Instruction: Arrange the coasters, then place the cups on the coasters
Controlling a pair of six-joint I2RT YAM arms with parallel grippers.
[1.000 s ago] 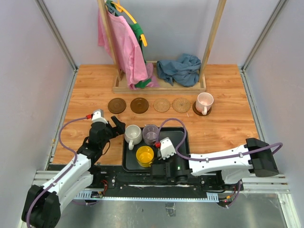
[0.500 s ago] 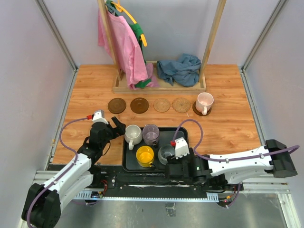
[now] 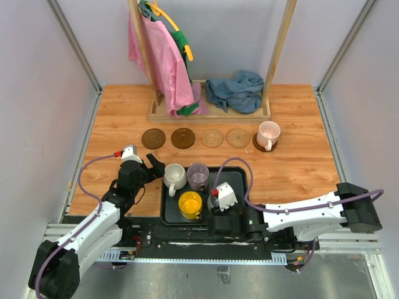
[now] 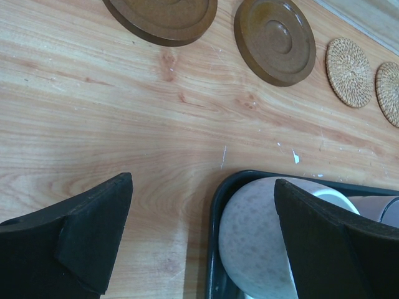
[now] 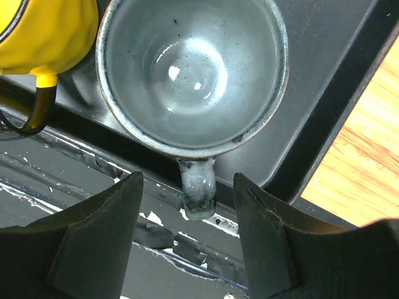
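A row of coasters lies across the table: two dark brown (image 3: 153, 138) (image 3: 183, 138), two tan (image 3: 212, 137) (image 3: 238, 137), and a fifth under the pink cup (image 3: 269, 134). The black tray (image 3: 237, 180) holds the cream cup (image 3: 174, 176), purple cup (image 3: 198, 175), yellow cup (image 3: 190, 204) and grey cup (image 5: 190, 68). My right gripper (image 5: 190, 187) is open at the tray's near edge, and its fingers straddle the grey cup's handle (image 5: 198, 187) with a gap on each side. Wide open, my left gripper (image 4: 202, 180) hovers low at the tray's left rim beside the cream cup (image 4: 255, 243).
A wooden rack (image 3: 209, 112) with a pink garment (image 3: 159, 59) and a blue cloth (image 3: 235, 90) stands at the back. Grey walls enclose both sides. The metal base rail (image 5: 124, 205) runs just under my right fingers.
My right wrist swung right, then came back left and lower over the grey cup, which it now covers from above. Its jaws have narrowed around the handle. The left arm has stayed still.
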